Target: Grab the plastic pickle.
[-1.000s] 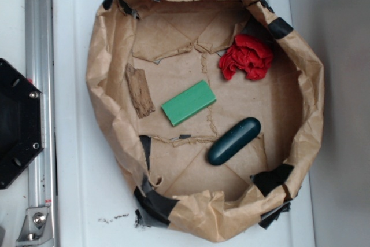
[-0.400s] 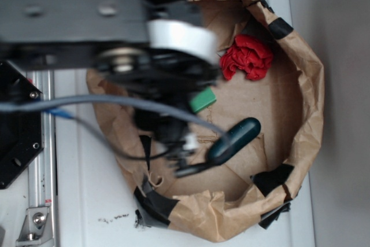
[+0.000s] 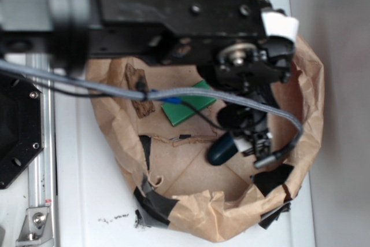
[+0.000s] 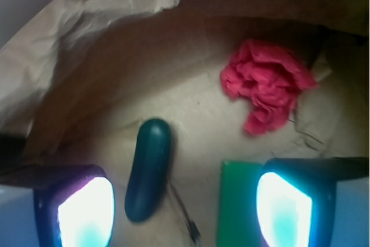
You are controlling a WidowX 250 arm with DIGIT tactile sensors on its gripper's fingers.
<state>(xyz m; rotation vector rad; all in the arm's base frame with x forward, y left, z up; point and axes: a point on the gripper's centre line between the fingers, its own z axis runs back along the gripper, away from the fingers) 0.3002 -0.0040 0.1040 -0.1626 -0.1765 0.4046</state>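
The plastic pickle (image 4: 149, 169) is a glossy dark green capsule lying on the brown paper floor of the paper bowl (image 3: 309, 102). In the exterior view only its lower end (image 3: 221, 150) shows under the arm. My gripper (image 4: 185, 212) hangs open above the floor. The pickle lies just inside the left finger (image 4: 87, 212), between the two fingers, untouched. The right finger (image 4: 283, 209) stands over the edge of the green block (image 4: 240, 201).
A crumpled red cloth (image 4: 269, 88) lies beyond the green block (image 3: 188, 105). A brown wood piece (image 3: 139, 93) sits at the bowl's left side. The paper wall (image 4: 115, 10) rises behind and to the left. A black mount (image 3: 17, 131) stands outside, far left.
The arm has swung in from the left and now covers the far half of the bowl. The gripper has shifted right, over the pickle. The objects have not moved.
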